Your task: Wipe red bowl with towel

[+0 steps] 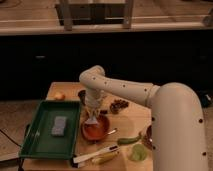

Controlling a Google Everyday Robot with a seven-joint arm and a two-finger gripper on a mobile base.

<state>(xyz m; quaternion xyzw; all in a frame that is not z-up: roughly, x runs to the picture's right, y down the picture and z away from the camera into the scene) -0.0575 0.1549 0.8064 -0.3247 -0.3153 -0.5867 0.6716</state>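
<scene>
From my seat I see the pale wooden bench [131,120] crowded: a green rectangular plastic tray [42,145] fills its left side and hangs close to the front-left edge, with a grey rectangular sponge [59,126] lying flat inside it. Just right of the tray's wall sits the shallow red bowl [95,130], so there is little room on that side; more bare wood shows behind the bowl and to its right. A small orange round fruit [59,96] rests near the back-left corner, a cluster of dark brown nuts or dried fruit [119,105] lies behind and right of the bowl, a green curved pepper [129,140] and a pale green round fruit [138,152] lie to the front right, and a yellow banana [104,159] rests by a mostly white utensil [92,156] near the front edge. My white arm [125,91] reaches leftward from the big shoulder, bends at the elbow and points straight down. The pincer [93,118] hangs over the bowl's rear rim, closed around a pale cloth towel [93,121] whose lower end touches the bowl's inside.
</scene>
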